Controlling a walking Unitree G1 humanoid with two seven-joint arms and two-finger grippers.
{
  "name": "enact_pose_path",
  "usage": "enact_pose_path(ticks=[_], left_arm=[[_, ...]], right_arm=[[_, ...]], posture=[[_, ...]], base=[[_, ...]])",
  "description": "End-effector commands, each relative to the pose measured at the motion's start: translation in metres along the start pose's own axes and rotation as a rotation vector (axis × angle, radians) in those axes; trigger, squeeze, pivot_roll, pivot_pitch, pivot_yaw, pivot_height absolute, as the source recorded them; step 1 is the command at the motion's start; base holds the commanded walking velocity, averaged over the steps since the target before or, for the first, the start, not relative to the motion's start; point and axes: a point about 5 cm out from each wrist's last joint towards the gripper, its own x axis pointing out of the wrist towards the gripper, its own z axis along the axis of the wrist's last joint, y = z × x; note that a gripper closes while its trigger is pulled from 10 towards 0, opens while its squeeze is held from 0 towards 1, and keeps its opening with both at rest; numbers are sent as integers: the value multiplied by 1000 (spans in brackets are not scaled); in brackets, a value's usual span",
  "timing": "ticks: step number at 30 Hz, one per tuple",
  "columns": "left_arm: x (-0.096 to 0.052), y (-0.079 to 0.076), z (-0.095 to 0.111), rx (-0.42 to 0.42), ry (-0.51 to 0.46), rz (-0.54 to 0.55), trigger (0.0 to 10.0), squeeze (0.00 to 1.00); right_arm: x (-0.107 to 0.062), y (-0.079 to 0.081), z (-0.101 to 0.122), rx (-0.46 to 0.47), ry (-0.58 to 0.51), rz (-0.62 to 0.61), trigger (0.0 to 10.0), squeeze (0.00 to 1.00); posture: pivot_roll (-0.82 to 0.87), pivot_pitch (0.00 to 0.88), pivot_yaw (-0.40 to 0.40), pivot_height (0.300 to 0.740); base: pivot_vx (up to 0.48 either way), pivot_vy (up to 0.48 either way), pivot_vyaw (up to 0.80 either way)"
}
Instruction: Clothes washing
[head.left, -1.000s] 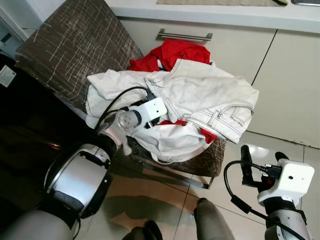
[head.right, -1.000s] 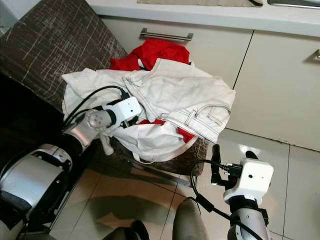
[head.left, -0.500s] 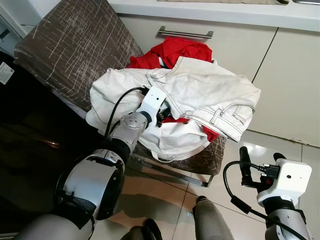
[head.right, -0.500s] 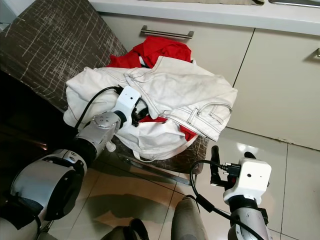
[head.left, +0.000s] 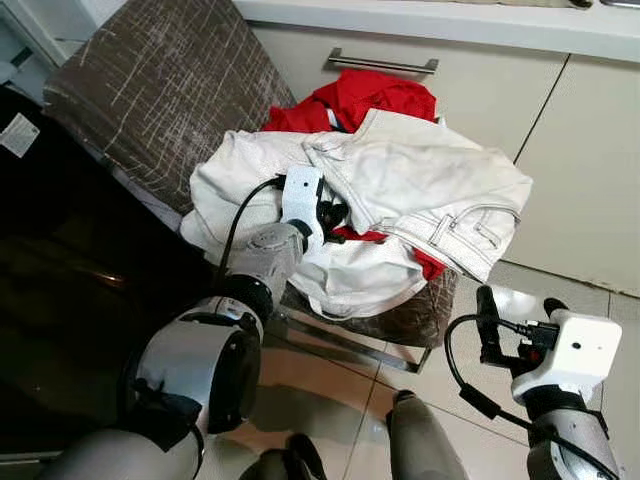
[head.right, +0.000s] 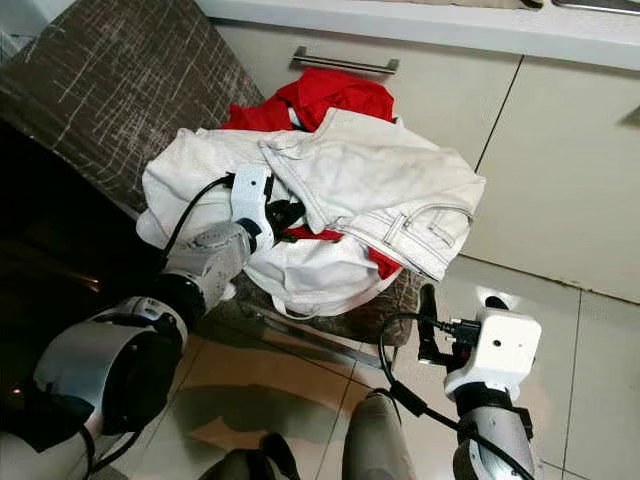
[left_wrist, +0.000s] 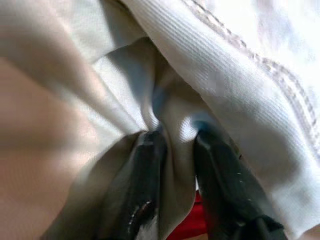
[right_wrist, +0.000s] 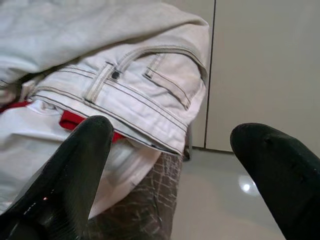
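Note:
A pile of clothes lies on a brown streaked chair (head.left: 160, 80). On top are white jeans (head.left: 430, 190), with another white garment (head.left: 350, 275) under them and a red garment (head.left: 372, 95) at the back. My left gripper (head.left: 330, 213) is pushed into the pile's front left side, under the edge of the jeans. In the left wrist view its black fingers (left_wrist: 145, 190) are closed on a fold of white cloth (left_wrist: 175, 150), with red cloth just below. My right gripper (head.left: 520, 305) hovers low beside the chair's right corner, its fingers (right_wrist: 75, 165) spread wide and holding nothing.
Cream cabinet doors (head.left: 590, 150) with a metal handle (head.left: 382, 63) stand right behind the chair, under a pale countertop. Glossy floor tiles (head.left: 330, 380) lie in front. A dark surface (head.left: 70, 270) is on the left.
My left arm has stretched forward and its gripper has turned and gone into the white clothes. The right arm has stayed put. The camera shifted slightly.

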Motion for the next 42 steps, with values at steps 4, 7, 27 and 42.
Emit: enact_pose_path(ticks=[4, 7, 27, 42], left_arm=[[5, -14, 0, -227, -10, -32, 0, 0], [7, -18, 6, -341, -45, -52, 0, 0], [-18, -35, 175, -322, -590, -374, 0, 0], [-6, -25, 106, 438, -277, -279, 10000, 1000]], right_arm=[[-1, 0, -7, 15, 43, 5, 10000, 0], [-1, 0, -8, 17, 45, 4, 10000, 0], [27, 0, -9, 22, 16, 18, 10000, 0], [44, 5, -12, 20, 10, 63, 10000, 0]], posture=[[-559, 239, 176, 736], [-559, 238, 178, 736], [-519, 132, 185, 736], [-489, 94, 172, 736]], base=[[0, 0, 0], [0, 0, 0], [0, 0, 0], [0, 0, 0]])
